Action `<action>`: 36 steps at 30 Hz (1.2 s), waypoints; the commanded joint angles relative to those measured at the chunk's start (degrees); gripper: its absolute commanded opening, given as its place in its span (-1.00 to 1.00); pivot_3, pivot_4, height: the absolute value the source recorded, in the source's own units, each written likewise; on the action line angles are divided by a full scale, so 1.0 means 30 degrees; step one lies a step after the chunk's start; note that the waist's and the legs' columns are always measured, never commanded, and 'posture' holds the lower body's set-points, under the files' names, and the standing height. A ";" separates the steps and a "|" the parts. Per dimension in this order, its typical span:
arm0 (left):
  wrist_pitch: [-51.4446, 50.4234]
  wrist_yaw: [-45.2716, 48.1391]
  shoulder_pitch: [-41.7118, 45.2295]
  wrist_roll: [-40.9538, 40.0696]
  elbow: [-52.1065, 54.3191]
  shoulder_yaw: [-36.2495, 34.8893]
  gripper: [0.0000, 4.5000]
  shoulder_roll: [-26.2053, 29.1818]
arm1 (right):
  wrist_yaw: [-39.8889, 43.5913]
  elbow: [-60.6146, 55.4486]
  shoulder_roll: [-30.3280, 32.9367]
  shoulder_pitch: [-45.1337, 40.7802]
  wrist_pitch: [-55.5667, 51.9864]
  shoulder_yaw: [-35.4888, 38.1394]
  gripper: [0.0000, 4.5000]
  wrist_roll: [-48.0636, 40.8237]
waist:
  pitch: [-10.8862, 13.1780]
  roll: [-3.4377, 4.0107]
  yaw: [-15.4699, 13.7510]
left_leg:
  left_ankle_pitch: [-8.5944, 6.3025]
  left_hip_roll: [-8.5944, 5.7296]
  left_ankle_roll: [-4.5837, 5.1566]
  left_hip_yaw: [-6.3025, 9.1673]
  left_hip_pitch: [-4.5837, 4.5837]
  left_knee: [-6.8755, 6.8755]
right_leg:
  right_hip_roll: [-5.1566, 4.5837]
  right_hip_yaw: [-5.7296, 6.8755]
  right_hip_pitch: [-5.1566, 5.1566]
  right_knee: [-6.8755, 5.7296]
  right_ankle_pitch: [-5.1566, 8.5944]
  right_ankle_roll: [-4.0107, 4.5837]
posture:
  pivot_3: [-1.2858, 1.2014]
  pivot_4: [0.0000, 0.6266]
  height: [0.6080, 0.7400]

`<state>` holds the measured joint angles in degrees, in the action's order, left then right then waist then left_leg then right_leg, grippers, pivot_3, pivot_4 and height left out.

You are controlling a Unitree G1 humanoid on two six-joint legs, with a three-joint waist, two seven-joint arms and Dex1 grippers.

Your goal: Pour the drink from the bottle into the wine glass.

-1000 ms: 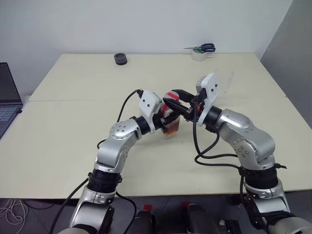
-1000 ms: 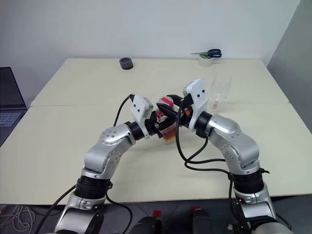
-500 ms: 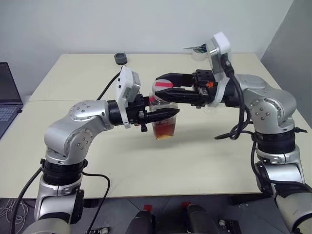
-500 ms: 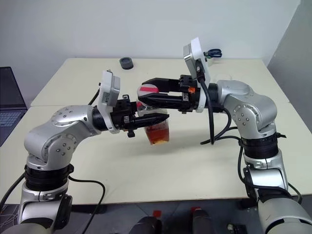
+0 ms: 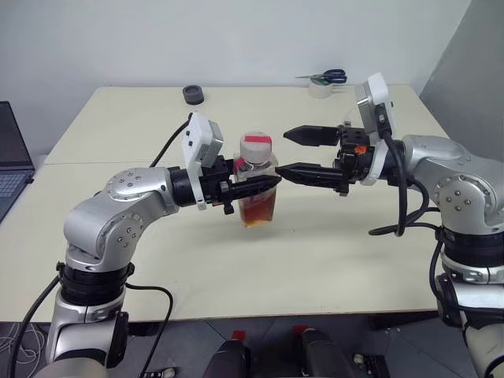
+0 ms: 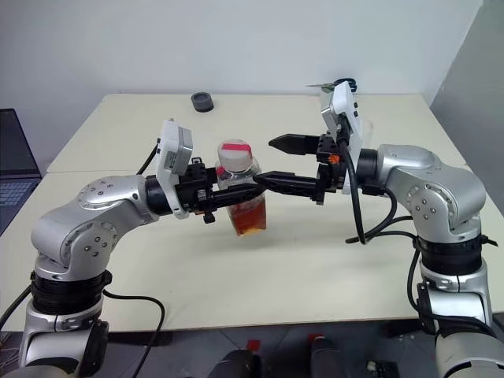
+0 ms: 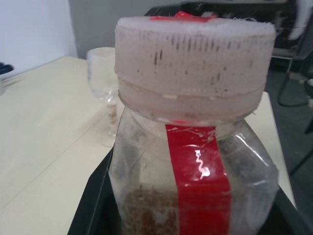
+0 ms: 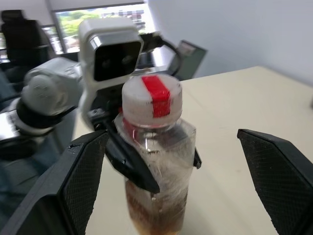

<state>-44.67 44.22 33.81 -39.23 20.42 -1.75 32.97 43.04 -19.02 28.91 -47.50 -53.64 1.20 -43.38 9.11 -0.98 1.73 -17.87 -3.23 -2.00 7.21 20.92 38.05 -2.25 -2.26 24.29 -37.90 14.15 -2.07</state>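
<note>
Since right gripper (image 5: 293, 154) let go cap (image 5: 256, 146), fingers now wide apart | left gripper (image 5: 268, 184) clamped on bottle (image 5: 258, 189), held off table (image 5: 118, 228) | drink (image 5: 257, 213) low inside.

I can read no words, numbers, brand names or signs anywhere in these views. The bottle (image 7: 193, 147) carries a plain red strip (image 7: 198, 171) running down its front and over the top of its pale cap (image 8: 151, 98), but the strip has no lettering on it that I can make out; a light squiggle on it is just a reflection. The white camera housing (image 8: 111, 44) on my left wrist is blank, with no logo I can see. The laptop (image 5: 12, 161) at the table edge shows keys too small to read.
</note>
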 commanded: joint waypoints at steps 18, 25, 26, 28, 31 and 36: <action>0.3453 -0.0846 0.1558 0.3133 -0.2359 0.1458 -0.22 -0.2735 | -0.5387 -0.1675 -0.3852 0.0266 0.1767 -0.1854 0.92 0.3243 | -0.0001 0.0001 -0.0013 | 0.0002 -0.0015 -0.0003 -0.0003 0.0008 0.0000 | -0.0005 0.0017 0.0010 0.0003 0.0000 0.0000 | 0.03 -0.52 1.00; 0.3536 -0.0549 0.1364 0.3312 -0.2426 0.1436 -0.22 -0.2682 | -0.5649 -0.1786 -0.4317 0.0165 0.1412 -0.1281 -0.04 0.2710 | -0.0001 0.0001 -0.0008 | 0.0002 -0.0015 -0.0003 -0.0001 0.0008 0.0000 | -0.0003 0.0021 0.0010 0.0002 0.0000 0.0001 | 0.03 -0.52 1.00; 0.3547 -0.0511 0.1340 0.3334 -0.2434 0.1424 -0.22 -0.2663 | -0.5668 -0.1816 -0.4349 0.0163 0.1360 -0.1242 -0.16 0.2650 | -0.0001 0.0001 -0.0005 | 0.0002 -0.0015 -0.0003 -0.0001 0.0007 0.0000 | -0.0003 0.0019 0.0010 0.0002 0.0000 0.0001 | 0.03 -0.52 1.00; 0.3482 -0.0463 0.1229 0.3297 -0.2317 0.1364 -0.22 -0.2601 | -0.5785 -0.1874 -0.4433 0.0183 0.1235 -0.1040 -0.17 0.2441 | 0.0000 0.0001 -0.0004 | 0.0002 -0.0014 -0.0003 -0.0002 0.0007 0.0000 | -0.0003 0.0019 0.0010 0.0002 0.0000 0.0000 | 0.03 -0.52 1.00; 0.3235 -0.0176 0.1005 0.3090 -0.1955 0.1308 -0.22 -0.2341 | -0.5701 -0.1797 -0.4440 0.0082 0.1038 -0.0708 -0.17 0.2020 | 0.0000 0.0001 -0.0004 | 0.0002 -0.0014 -0.0002 -0.0002 0.0007 0.0000 | -0.0003 0.0018 0.0010 0.0001 0.0000 0.0000 | 0.03 -0.52 1.00; 0.2606 0.1897 0.0431 0.1487 0.0359 0.1486 -0.22 -0.1286 | -0.2160 -0.0901 -0.3245 -0.0928 0.1258 -0.0808 -0.17 0.0583 | 0.0006 0.0010 0.0035 | 0.0001 -0.0013 -0.0001 -0.0007 0.0007 -0.0008 | 0.0000 0.0020 0.0012 0.0004 0.0000 0.0000 | 0.03 -0.52 1.00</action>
<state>-37.18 46.49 34.85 -31.59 16.17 2.59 28.95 32.33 -21.08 18.91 -46.89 -51.57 -3.05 -38.65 9.13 -0.95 1.83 -17.86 -3.27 -2.01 7.18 20.94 38.02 -2.25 -2.20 24.33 -37.89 14.15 -2.07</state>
